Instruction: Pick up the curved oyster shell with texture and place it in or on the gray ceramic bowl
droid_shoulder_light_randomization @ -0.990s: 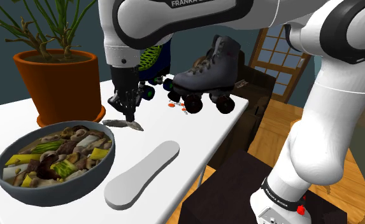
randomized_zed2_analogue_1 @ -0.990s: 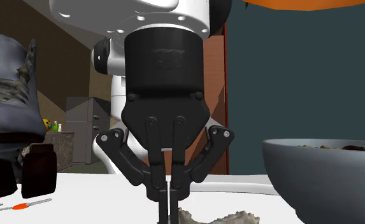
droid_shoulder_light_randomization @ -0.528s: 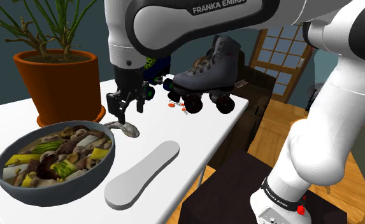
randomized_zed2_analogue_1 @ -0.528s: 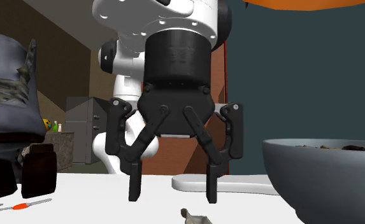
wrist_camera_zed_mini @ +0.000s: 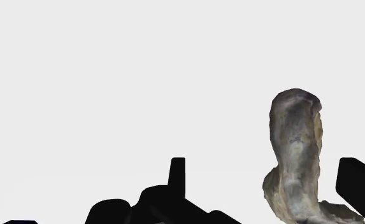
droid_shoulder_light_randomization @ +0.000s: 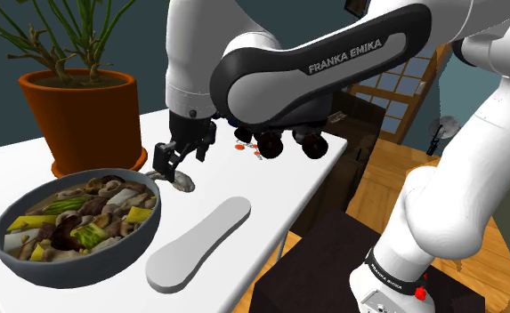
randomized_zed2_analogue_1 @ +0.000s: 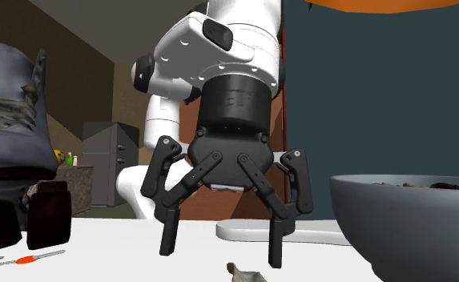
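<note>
White desk point(droid_shoulder_light_randomization: 271, 191) surface carries all items noted, with wooden flooring and a panelled window beyond it in the shoulder view. Black fingers point(randomized_zed2_analogue_1: 169, 232) stand wide apart, tips pointing down and poised just above the desk, holding nothing. Directly beneath them lies the rough, grey-brown curved oyster shell point(randomized_zed2_analogue_1: 247, 275), resting on the desk and touched by neither finger; in the wrist view the shell point(wrist_camera_zed_mini: 295, 153) sits inside the gap, closer to one finger than the other. In the shoulder view the shell point(droid_shoulder_light_randomization: 182, 182) lies just beside the rim of the dark grey round bowl point(droid_shoulder_light_randomization: 124, 249), outside it; contact with the rim cannot be confirmed. Said bowl is filled with mushrooms, green leaves and pale pieces, and in the second exterior view its wall point(randomized_zed2_analogue_1: 396, 232) rises at the right, apart from the shell. Next outward, a flat white elongated slab with rounded ends point(droid_shoulder_light_randomization: 199, 240) lies on the desk near the bowl, toward the stand. Farther off, a terracotta pot holding a green leafy plant point(droid_shoulder_light_randomization: 84, 116) stands behind the bowl. At the far desk edge a grey roller skate with black wheels point(droid_shoulder_light_randomization: 313, 145) stands upright, with small orange pieces point(droid_shoulder_light_randomization: 244, 147) beside it.
</note>
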Controlling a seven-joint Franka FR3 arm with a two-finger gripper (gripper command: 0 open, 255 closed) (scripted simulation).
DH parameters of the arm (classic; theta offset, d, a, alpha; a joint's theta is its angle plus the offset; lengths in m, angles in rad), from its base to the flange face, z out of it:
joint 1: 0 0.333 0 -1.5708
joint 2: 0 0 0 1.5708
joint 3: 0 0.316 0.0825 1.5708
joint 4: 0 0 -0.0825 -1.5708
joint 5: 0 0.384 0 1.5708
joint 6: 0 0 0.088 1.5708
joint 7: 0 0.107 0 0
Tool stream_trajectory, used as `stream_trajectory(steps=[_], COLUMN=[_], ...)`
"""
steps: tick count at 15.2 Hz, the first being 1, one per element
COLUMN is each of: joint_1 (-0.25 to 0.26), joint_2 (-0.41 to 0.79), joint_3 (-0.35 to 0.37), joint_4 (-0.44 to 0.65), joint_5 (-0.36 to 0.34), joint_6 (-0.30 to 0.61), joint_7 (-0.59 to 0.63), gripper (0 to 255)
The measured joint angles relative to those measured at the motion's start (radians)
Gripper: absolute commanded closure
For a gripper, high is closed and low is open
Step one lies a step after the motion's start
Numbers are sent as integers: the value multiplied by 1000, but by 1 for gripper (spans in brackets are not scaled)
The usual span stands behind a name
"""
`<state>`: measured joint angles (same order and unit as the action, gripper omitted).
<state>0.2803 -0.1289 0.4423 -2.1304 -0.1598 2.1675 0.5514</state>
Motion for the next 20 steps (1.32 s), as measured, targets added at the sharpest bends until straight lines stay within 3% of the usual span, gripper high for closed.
stream_trajectory(steps=[7,8,20], joint_1=[-3,-3,-2], joint_2=[14,14,3], joint_3=[0,0,2], joint_4=[-8,-8,10], joint_5=[-10,-10,-5], joint_6=[22,22,8], joint_7=[5,5,-1], gripper=[0,255,255])
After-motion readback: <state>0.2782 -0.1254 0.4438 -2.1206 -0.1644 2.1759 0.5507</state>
